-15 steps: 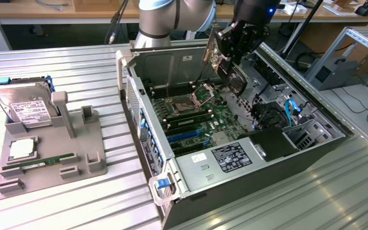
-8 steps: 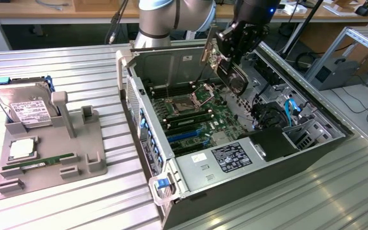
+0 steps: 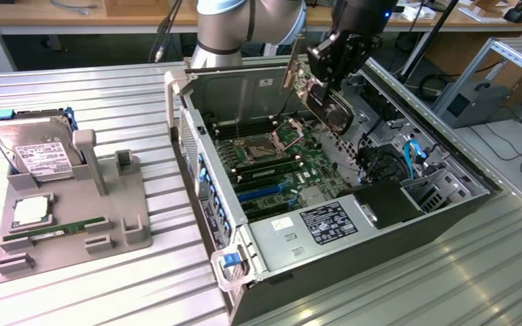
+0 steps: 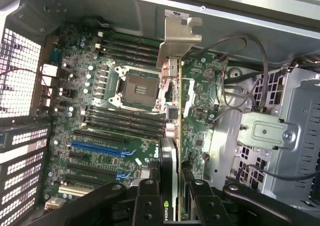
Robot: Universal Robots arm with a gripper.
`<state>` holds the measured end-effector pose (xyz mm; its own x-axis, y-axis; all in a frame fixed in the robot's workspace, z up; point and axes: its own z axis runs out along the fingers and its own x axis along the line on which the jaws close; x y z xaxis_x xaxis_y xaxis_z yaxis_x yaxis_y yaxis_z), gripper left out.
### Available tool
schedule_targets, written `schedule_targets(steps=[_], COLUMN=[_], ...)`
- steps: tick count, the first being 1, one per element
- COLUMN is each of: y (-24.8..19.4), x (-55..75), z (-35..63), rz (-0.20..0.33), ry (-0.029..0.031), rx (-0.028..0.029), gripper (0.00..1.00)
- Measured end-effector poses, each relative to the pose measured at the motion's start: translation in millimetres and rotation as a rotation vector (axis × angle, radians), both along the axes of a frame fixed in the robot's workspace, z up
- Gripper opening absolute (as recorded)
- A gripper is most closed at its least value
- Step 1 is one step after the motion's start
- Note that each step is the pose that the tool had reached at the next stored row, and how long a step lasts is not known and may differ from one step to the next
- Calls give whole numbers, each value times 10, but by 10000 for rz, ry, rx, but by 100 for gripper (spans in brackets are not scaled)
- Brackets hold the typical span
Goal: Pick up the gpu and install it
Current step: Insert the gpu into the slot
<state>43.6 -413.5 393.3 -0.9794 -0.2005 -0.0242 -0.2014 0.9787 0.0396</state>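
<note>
GPU [image 4: 170,151] held edge-on between the gripper's [image 4: 170,191] fingers [image 4: 145,198]; the jaws stand partly apart, clamped on the card's two faces. The card hangs upright directly beneath the gripper, with its metal bracket [image 4: 178,38] at the end farthest from the fingers. It is poised above the motherboard [image 4: 110,126] inside the open case [image 3: 334,272], apart from the board. A hard drive [image 3: 35,153] stands in a gray holder [image 3: 125,231] on the exterior view's left, well apart.
</note>
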Motion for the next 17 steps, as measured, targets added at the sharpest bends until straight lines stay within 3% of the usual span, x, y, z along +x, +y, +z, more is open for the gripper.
schedule_targets(steps=[17], y=[0], x=[0], z=[-1], rz=[1507], ry=[0], rx=[0], gripper=[27])
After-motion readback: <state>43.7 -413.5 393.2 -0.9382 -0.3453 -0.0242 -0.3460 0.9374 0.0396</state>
